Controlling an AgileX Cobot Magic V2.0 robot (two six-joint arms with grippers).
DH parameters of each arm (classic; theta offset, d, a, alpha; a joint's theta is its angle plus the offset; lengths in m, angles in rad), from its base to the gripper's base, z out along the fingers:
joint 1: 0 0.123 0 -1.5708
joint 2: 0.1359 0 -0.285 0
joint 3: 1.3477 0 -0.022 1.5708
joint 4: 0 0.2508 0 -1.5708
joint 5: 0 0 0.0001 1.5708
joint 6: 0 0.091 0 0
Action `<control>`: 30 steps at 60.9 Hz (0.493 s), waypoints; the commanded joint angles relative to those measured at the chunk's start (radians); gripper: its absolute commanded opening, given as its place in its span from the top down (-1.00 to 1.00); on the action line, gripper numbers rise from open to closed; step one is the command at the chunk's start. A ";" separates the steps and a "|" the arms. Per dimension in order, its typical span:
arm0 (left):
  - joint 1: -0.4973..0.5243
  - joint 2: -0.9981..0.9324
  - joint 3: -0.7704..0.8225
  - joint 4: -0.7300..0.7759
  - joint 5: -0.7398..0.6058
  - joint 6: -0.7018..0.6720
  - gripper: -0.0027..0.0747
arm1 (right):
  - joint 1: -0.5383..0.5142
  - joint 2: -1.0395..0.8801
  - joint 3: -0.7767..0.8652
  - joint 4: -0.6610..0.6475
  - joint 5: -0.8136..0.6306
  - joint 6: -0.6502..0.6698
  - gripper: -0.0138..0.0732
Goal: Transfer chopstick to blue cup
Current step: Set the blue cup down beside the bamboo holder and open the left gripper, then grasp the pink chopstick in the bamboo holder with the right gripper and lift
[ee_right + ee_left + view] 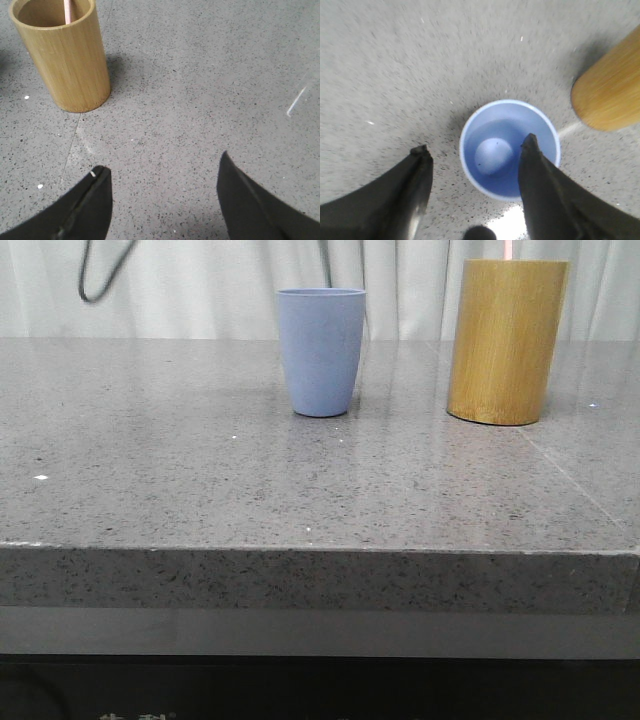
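Observation:
The blue cup (321,352) stands upright near the back middle of the table. The left wrist view looks down into it (492,155); it is empty. My left gripper (474,149) is open above it, one finger over the cup's mouth and the other beside the cup. A pale pink chopstick (67,11) stands inside the bamboo cylinder (64,52); its tip shows above the cylinder in the front view (508,248). My right gripper (162,165) is open and empty over bare table, away from the cylinder. Neither gripper shows in the front view.
The yellow-brown bamboo cylinder (506,340) stands to the right of the blue cup and also shows in the left wrist view (612,90). The grey speckled table (200,460) has its front edge near the camera. White curtains hang behind.

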 commanded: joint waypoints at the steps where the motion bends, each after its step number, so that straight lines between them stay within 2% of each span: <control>1: 0.019 -0.142 -0.027 -0.008 0.005 -0.009 -0.08 | 0.000 -0.001 -0.034 0.007 -0.057 -0.009 -0.41; 9: 0.029 -0.277 0.062 0.001 -0.018 -0.009 -0.08 | 0.000 -0.001 -0.035 0.007 -0.057 -0.009 -0.41; 15: 0.029 -0.397 0.220 0.001 -0.112 -0.004 -0.08 | 0.000 -0.001 -0.035 0.007 -0.059 -0.009 -0.41; 30: 0.029 -0.789 0.830 0.001 -0.489 -0.004 -0.08 | 0.000 -0.001 -0.035 0.017 -0.063 -0.009 -0.41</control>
